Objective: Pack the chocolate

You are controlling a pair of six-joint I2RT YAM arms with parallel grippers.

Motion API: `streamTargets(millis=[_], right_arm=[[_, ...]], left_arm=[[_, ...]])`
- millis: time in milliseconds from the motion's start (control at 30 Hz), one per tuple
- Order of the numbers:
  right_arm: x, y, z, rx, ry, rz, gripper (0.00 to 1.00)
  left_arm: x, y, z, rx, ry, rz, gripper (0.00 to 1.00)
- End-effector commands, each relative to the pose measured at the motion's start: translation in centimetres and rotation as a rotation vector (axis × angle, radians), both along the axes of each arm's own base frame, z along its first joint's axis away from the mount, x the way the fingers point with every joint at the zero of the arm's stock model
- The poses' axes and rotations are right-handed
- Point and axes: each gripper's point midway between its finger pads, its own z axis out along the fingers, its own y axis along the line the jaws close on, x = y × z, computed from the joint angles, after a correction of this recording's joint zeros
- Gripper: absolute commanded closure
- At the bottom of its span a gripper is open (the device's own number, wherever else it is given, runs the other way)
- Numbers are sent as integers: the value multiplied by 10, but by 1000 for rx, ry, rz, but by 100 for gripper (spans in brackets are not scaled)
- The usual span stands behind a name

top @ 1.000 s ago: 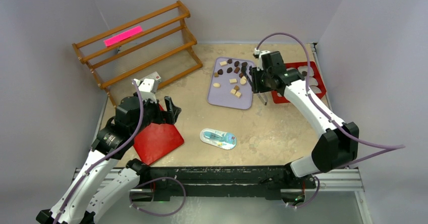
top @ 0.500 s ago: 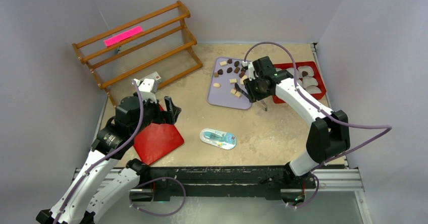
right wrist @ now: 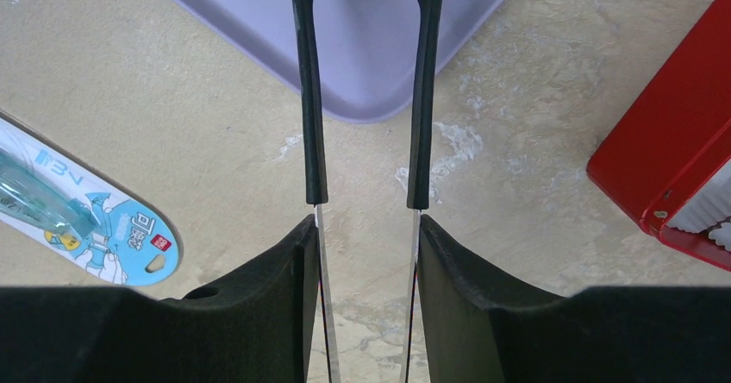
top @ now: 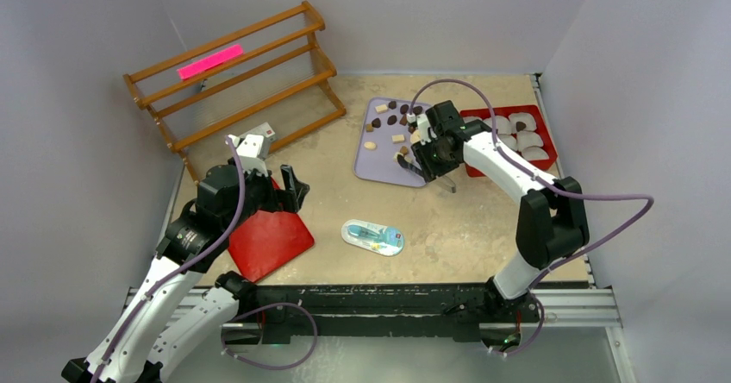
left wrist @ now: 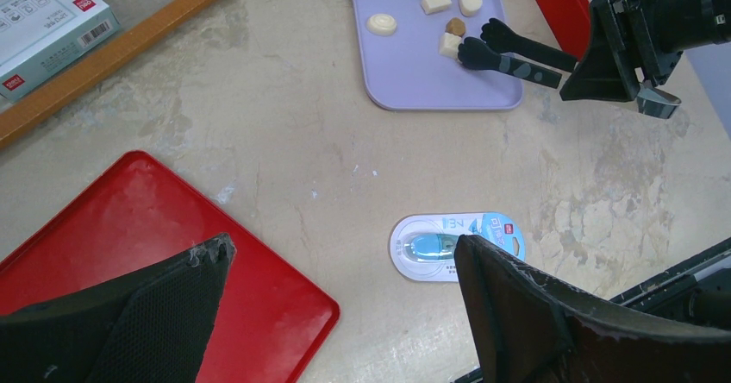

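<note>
Dark brown and pale chocolate (top: 392,122) pieces lie scattered on a lilac tray (top: 379,172), also in the left wrist view (left wrist: 435,2). My right gripper (top: 434,152) (right wrist: 366,223) is shut on a pair of black-tipped tongs (left wrist: 517,55) (right wrist: 306,98). The tong tips stand slightly apart over the tray's near right part, beside two tan pieces (left wrist: 450,40), with nothing seen between them. My left gripper (top: 289,185) (left wrist: 340,249) hangs open and empty above a flat red lid (top: 267,241).
A red tray (top: 545,124) (right wrist: 672,159) with white paper cups sits right of the lilac tray; one cup holds a dark piece. An oval blue-and-white packet (top: 372,236) (left wrist: 452,245) lies mid-table. A wooden rack (top: 233,81) and a small box (top: 263,133) stand at the back left.
My right arm has come down and turned, lowering the tongs over the tray's near right part. The left arm has not moved.
</note>
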Motion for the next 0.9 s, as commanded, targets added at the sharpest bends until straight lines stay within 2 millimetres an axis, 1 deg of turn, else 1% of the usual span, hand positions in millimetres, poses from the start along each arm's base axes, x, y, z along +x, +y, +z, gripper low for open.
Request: streamTargets(millis=[0, 100, 200, 400, 733, 867], right_arm=[[5, 3, 4, 5, -25, 46, 55], [3, 5, -3, 8, 3, 63, 55], [0, 7, -6, 13, 17, 71, 55], [-4, 6, -2, 5, 15, 79, 58], [-6, 4, -5, -40, 27, 73, 66], [-8, 5, -2, -43, 22, 75, 69]], left_arm=[[2, -1, 3, 3, -29, -10, 0], [2, -1, 3, 4, -28, -10, 0], [2, -1, 3, 4, -27, -10, 0], [3, -1, 2, 5, -25, -11, 0], [3, -1, 2, 6, -25, -8, 0], [3, -1, 2, 6, -24, -8, 0]])
